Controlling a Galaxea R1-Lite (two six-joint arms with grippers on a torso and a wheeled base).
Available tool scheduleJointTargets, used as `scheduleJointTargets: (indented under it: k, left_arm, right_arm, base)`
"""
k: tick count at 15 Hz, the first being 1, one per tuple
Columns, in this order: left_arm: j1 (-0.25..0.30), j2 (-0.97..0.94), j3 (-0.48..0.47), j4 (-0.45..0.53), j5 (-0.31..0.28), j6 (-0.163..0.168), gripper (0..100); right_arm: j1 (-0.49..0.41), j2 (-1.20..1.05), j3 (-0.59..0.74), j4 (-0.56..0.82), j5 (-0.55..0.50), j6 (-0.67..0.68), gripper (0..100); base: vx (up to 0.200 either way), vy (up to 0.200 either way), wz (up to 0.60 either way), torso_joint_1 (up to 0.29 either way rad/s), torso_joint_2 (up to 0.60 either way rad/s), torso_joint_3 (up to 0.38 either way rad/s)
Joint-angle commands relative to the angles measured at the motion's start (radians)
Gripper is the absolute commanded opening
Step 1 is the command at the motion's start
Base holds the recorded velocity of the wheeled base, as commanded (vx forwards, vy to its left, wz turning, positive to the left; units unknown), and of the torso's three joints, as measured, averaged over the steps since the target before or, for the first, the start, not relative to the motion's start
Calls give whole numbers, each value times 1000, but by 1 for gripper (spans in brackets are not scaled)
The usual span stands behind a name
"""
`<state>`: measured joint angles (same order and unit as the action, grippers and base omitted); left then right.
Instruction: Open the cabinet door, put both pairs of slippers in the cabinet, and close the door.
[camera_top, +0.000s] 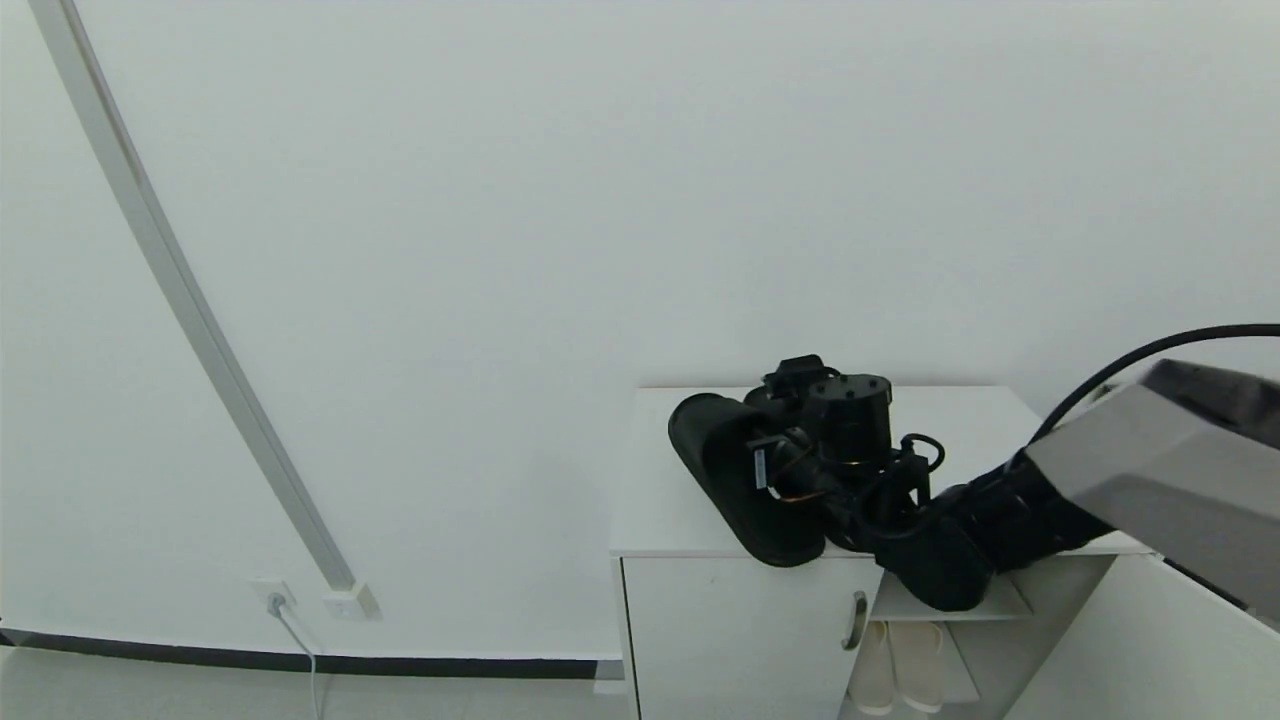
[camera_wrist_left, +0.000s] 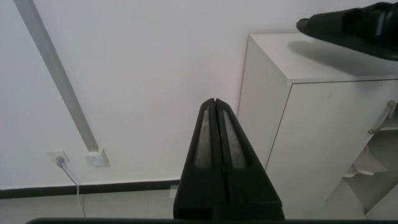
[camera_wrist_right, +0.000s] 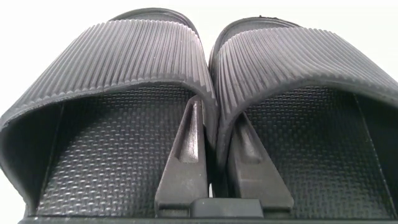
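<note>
As the head view shows, black slippers (camera_top: 745, 480) are at the cabinet (camera_top: 730, 640) top's front edge, door (camera_top: 1130, 650) open, white slippers (camera_top: 900, 670) inside. Left wrist: we see the left claw (camera_wrist_left: 215, 102) pressed together, empty. Right wrist: right claw (camera_wrist_right: 217, 109) pinches both black slippers.

I can read no text, number or sign from here. A small white sticker (camera_top: 758, 467) sits on the black body of the right gripper (camera_wrist_right: 217, 112), but its print is too small for me to make out. The ribbed straps of the pair of black rubber slippers (camera_wrist_right: 155, 68) show only moulded grooves.
</note>
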<state>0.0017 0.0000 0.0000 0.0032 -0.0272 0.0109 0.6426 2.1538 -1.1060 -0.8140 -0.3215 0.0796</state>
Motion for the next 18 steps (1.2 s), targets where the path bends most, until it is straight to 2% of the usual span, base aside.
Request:
scheduleJointTargets:
  k: [1, 5, 14, 16, 18]
  left_arm:
    - [0, 2, 0, 0, 0, 0, 0]
    - [0, 0, 0, 0, 0, 0, 0]
    - [0, 0, 0, 0, 0, 0, 0]
    - [0, 0, 0, 0, 0, 0, 0]
    - [0, 0, 0, 0, 0, 0, 0]
  right_arm:
    - [31, -219, 166, 1, 50, 5, 0]
    - [68, -370, 319, 7, 116, 19, 0]
    - [88, -497, 364, 142, 127, -17, 0]
    - [66, -558, 365, 208, 199, -17, 0]
    - [42, -575, 373, 220, 219, -17, 0]
  base:
    - [0, 0, 0, 0, 0, 0]
    - [0, 0, 0, 0, 0, 0]
    - [0, 0, 0, 0, 0, 0]
    - [0, 0, 0, 0, 0, 0]
    - [0, 0, 0, 0, 0, 0]
